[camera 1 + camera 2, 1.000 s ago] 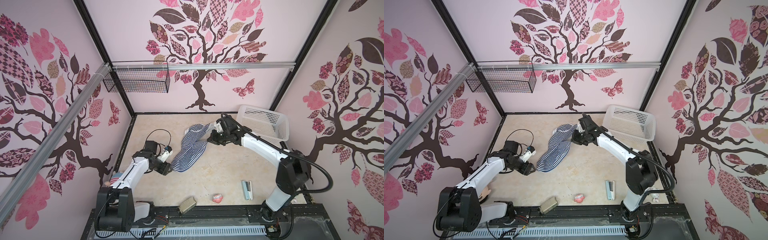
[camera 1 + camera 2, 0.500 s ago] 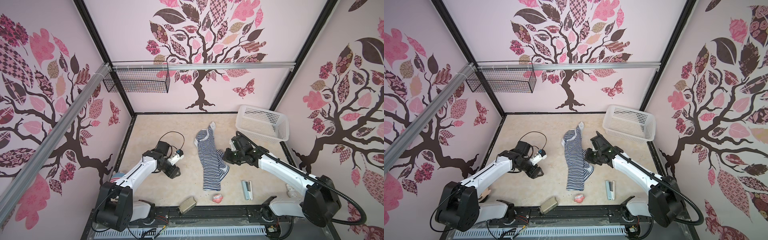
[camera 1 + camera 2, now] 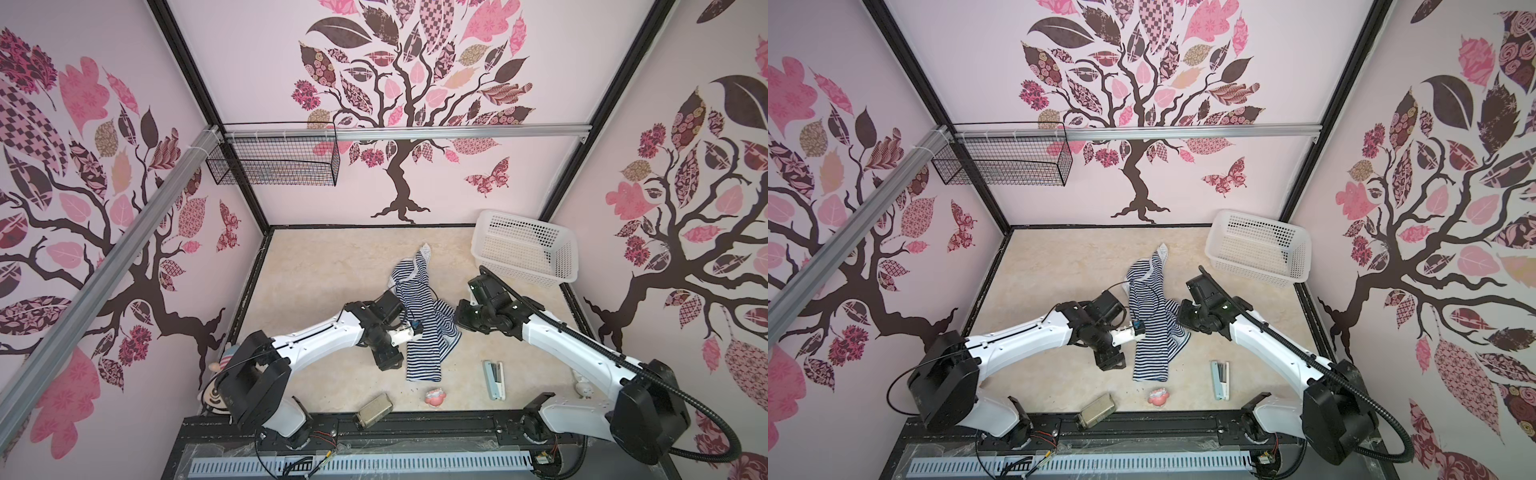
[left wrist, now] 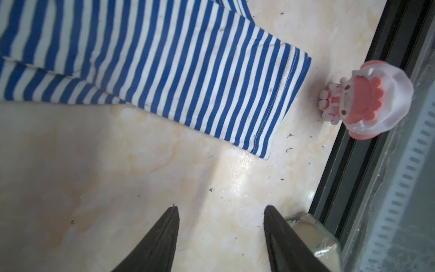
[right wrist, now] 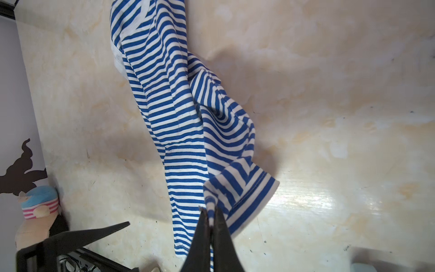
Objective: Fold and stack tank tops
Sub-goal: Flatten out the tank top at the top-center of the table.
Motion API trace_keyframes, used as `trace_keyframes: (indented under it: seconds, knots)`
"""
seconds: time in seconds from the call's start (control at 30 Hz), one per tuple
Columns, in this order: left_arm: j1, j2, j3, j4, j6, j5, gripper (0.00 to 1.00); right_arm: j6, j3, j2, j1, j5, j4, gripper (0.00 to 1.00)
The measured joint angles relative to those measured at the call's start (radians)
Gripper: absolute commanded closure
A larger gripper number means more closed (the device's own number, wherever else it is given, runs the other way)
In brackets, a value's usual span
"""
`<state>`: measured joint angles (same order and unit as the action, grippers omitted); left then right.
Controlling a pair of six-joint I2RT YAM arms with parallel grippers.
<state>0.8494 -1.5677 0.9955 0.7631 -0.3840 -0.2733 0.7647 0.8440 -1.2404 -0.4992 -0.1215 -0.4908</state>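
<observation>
Looks like the spread-it-flat step before folding: tank top [image 3: 423,357] lies bunched lengthwise in the middle of the surface [image 3: 316,282], right claw [image 5: 210,212] pinched on one hem corner, left claw [image 4: 221,208] gaping empty just beside the hem, so next I'd guess it needs the other corner grabbed and pulled apart.

A: Left arm [image 3: 316,338], pose?
B: Extended from its base toward mid-counter [image 4: 106,164], wrist angled down. Left gripper [image 4: 221,209]: jaws apart, tips aimed at the counter.
A: Right arm [image 3: 561,343]?
B: Extended inward, forearm low. Right gripper [image 5: 210,212]: jaws pressed together on a fold of the tank top [image 5: 179,131]. The grippers are near each other, apart.
</observation>
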Motion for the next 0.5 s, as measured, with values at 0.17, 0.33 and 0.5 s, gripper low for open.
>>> trace_keyframes:
  seconds: [0.17, 0.33, 0.5]
  knots:
    - [0.055, -0.068, 0.005, -0.039, 0.024, 0.003, 0.38, 0.015, -0.07, 0.076, 0.104, -0.039, 0.008, 0.94]
    - [0.056, -0.101, 0.024, -0.061, 0.029, 0.0, 0.38, 0.019, -0.076, 0.095, 0.122, -0.061, 0.005, 0.94]
    - [0.061, -0.162, 0.06, -0.067, 0.033, -0.009, 0.38, 0.019, -0.076, 0.095, 0.122, -0.074, 0.005, 0.94]
